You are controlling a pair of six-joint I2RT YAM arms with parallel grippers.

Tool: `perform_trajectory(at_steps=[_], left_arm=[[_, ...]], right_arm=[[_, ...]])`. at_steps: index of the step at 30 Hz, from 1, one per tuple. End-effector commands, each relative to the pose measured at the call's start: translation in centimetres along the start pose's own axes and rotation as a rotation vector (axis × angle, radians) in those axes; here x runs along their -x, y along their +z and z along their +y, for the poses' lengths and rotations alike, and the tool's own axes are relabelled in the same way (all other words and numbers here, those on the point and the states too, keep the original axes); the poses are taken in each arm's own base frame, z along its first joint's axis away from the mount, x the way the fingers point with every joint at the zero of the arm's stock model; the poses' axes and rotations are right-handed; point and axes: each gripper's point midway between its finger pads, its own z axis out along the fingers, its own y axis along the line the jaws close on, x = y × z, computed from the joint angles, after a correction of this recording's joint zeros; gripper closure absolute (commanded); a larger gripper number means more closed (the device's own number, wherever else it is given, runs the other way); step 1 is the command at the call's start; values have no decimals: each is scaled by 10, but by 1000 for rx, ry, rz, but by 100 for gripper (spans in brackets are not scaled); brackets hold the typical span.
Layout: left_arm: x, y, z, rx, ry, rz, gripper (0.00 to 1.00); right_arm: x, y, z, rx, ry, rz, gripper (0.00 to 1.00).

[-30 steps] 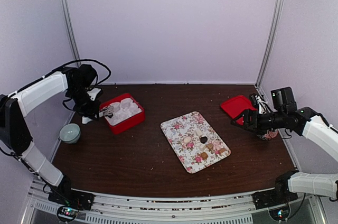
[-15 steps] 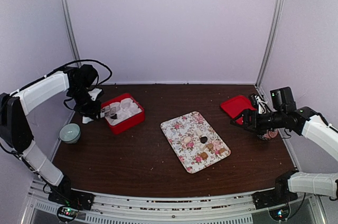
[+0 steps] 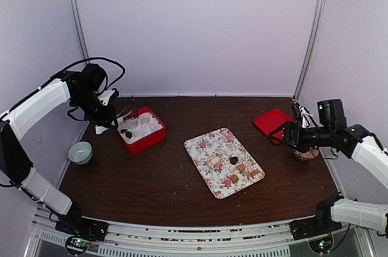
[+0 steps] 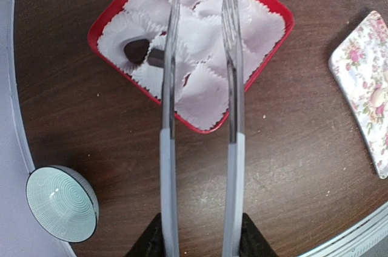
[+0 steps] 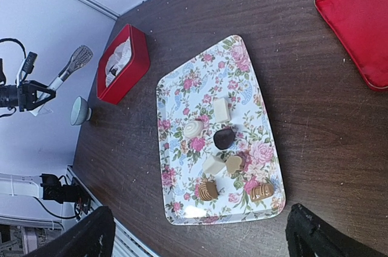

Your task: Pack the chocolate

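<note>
Several chocolate pieces, white, tan and one dark (image 5: pixel 224 137), lie on the floral tray (image 3: pixel 209 148) mid-table. Two dark chocolates (image 4: pixel 136 51) sit in white paper cups inside the red box (image 4: pixel 97 23), which stands at the back left (image 3: pixel 156 139). My left gripper (image 4: pixel 201 242) is shut on the handles of metal tongs (image 4: pixel 233 87). The tongs' tips are spread above the box with nothing between them. My right gripper (image 5: pixel 203 236) hangs open over the table by the red lid, holding nothing.
A red lid (image 3: pixel 273 122) lies at the back right, beside my right arm. A small striped bowl (image 3: pixel 80 152) stands at the left edge, in front of the box. White walls close in the table on three sides.
The left arm has lifted and drawn back from the box. The tongs have spread open, and a dark chocolate now lies in a paper cup. The right arm has barely moved.
</note>
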Motion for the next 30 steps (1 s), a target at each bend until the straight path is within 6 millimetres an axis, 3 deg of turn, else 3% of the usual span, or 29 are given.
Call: perform_trajectory(at_steps=[1,12,18,24,30], left_arm=[[34,-29,-41,-114,64,-174,64],[37,-24,-166,-327,368,-205,64],[14,-6,-236,-427,582,-147,64],[-13,17,-269,-477,732,-85,64],[-35,42,-281,-459,830,-23,65]], right_arm=[[19,-14,8,2,-23,-88,0],[9,-29,1,-20,24,-88,0],[5,-38,0,-18,34,-112,0],[-1,-42,0,-17,48,-105,0],[-5,-44,-2,-15,64,-112,0]])
